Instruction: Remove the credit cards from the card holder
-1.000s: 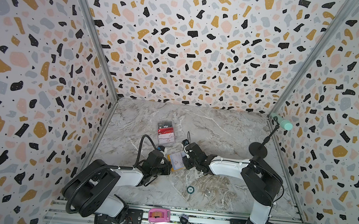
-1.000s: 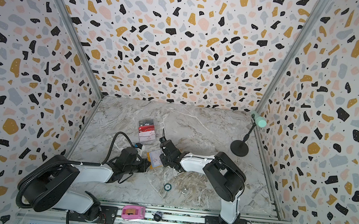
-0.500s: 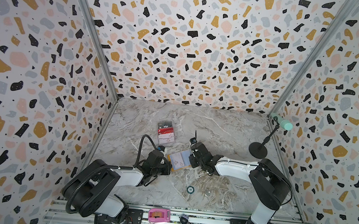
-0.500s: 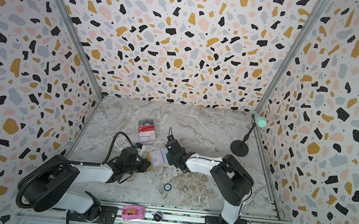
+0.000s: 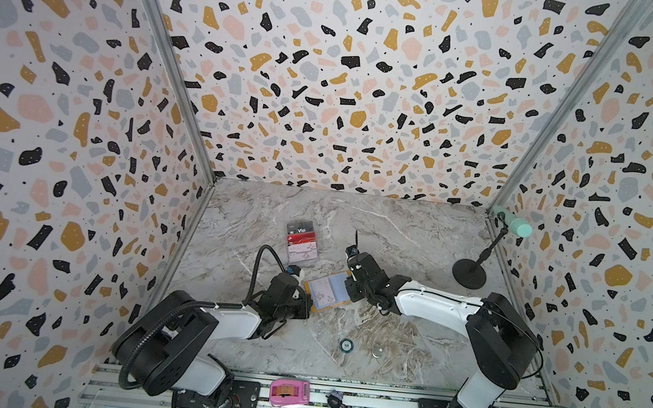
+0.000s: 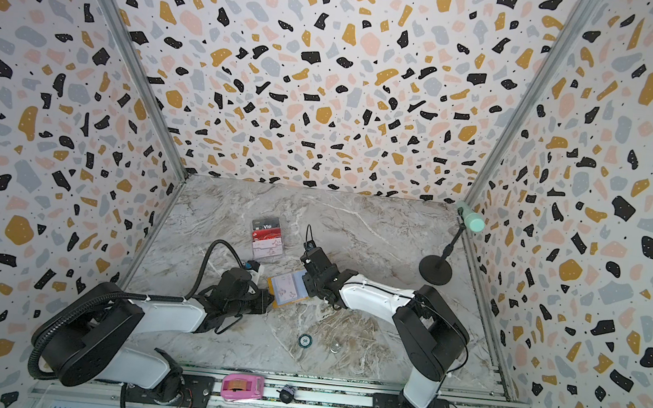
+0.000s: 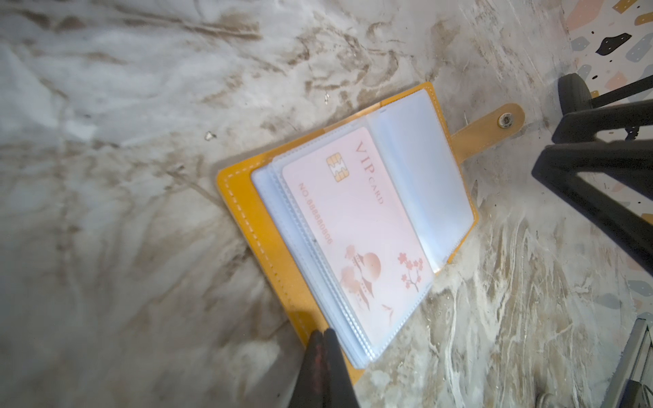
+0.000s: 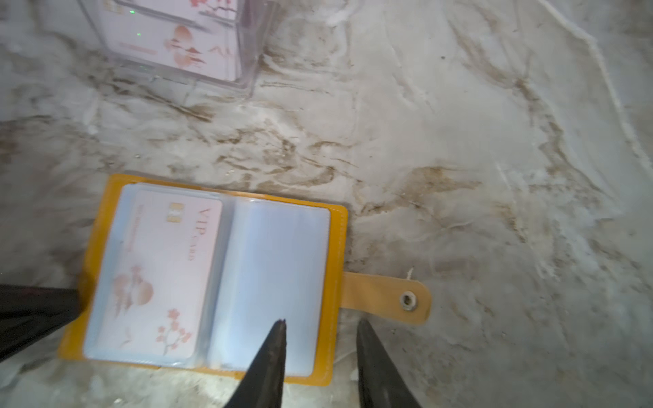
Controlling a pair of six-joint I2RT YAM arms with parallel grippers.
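The card holder lies open on the marble floor, mustard-yellow, its snap tab pointing away from the spine. One pale pink credit card printed "VIP CARD" sits in a clear sleeve on one page. The facing sleeve looks empty. My left gripper is shut, its tips resting on a corner of the yellow cover. My right gripper is open and holds nothing. It straddles the holder's tab-side edge, one fingertip over the empty sleeve.
A clear acrylic stand behind the holder holds a black "Vip" card, a red one and a pale one. A black round-based stand is at the right wall. A small chip lies near the front.
My right gripper has risen and shifted slightly to the right, so more of the open holder now shows. The left gripper has not moved.
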